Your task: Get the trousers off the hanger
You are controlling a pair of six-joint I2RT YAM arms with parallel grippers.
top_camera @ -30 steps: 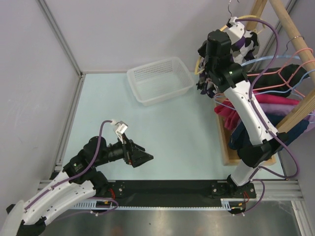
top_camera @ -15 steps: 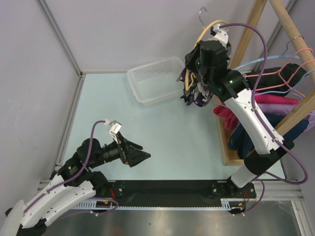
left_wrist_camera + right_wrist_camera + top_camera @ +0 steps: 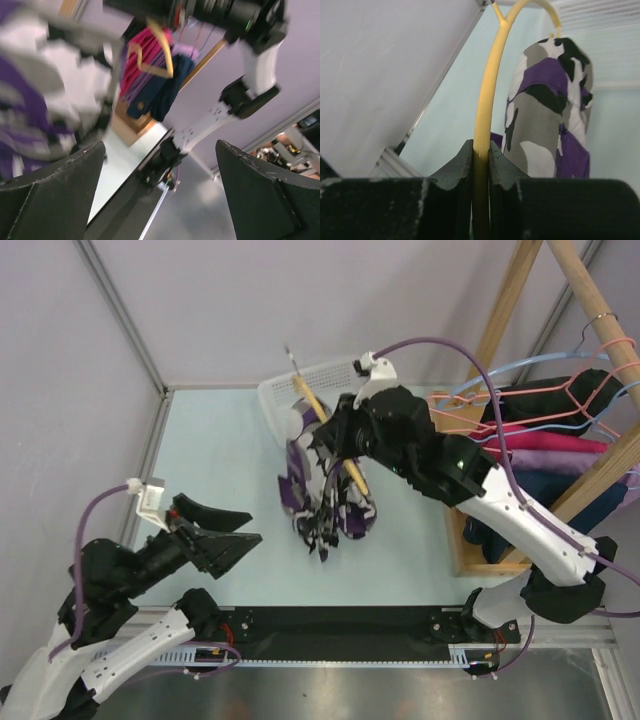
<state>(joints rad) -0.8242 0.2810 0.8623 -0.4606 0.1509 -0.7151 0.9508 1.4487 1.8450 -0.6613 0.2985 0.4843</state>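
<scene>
Purple, black and white blotched trousers [image 3: 335,508], hanging on thin yellow hanger [image 3: 310,402]

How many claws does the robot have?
2. The left claw is open at the bottom left. The right claw, in the middle, pinches the yellow hanger carrying the trousers. No others seem hidden.
</scene>
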